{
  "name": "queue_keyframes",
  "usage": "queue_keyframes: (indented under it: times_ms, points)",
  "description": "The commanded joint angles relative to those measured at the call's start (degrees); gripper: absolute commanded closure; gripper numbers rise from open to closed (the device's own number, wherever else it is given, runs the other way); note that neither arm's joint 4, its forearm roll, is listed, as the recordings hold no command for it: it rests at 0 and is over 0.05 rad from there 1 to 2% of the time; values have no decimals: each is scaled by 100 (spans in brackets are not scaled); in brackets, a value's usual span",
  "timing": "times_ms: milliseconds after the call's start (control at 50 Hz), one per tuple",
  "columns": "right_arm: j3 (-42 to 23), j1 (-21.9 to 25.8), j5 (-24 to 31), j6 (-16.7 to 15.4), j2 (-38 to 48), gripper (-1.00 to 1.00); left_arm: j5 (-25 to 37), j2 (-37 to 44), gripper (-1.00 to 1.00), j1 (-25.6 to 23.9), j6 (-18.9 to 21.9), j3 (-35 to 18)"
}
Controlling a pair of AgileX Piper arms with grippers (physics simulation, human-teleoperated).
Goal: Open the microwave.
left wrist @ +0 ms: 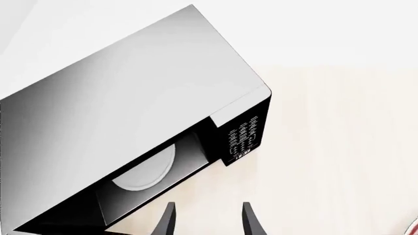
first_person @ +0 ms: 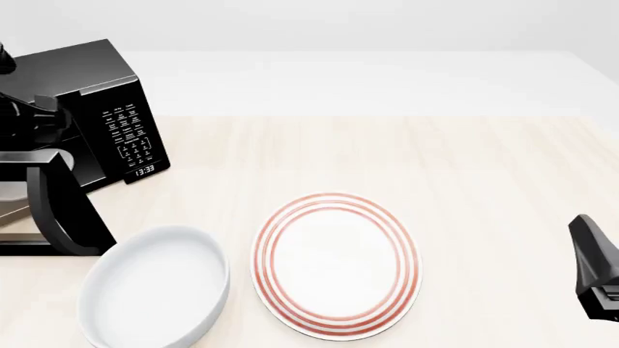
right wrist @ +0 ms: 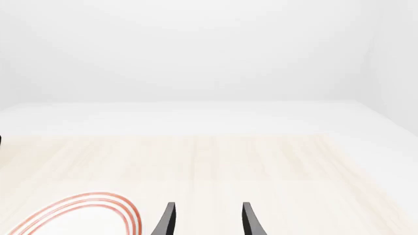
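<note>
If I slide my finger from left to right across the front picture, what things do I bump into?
Microwave → white bowl → red-ringed plate → right gripper.

The small clock display (first_person: 143,170) at the foot of the keypad (first_person: 129,135) on the microwave (first_person: 101,80) reads "13:33" in white digits, seen from the front view. Above it, rows of white lettering mark the keypad's buttons, but the characters are too small to make out. In the left wrist view the same keypad (left wrist: 243,138) shows as rows of white marks on the black panel, again illegible, with the display beneath them too blurred to read. The right wrist view carries no writing. No brand name, label or sign can be read on any other surface in the three views.
</note>
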Motion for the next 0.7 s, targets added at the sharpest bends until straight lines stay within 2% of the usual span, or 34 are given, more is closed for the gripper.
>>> queue_keyframes:
  times_ms: [20,120,700]
  points:
    - [0,1,0,0,-1,-100,-68,63,-100,159,76,108]
    - [0,1,0,0,0,-100,-93,117,-100,233,237,118]
    - [0,-1,0,0,-1,-100,-18,-113,-100,337,163,254]
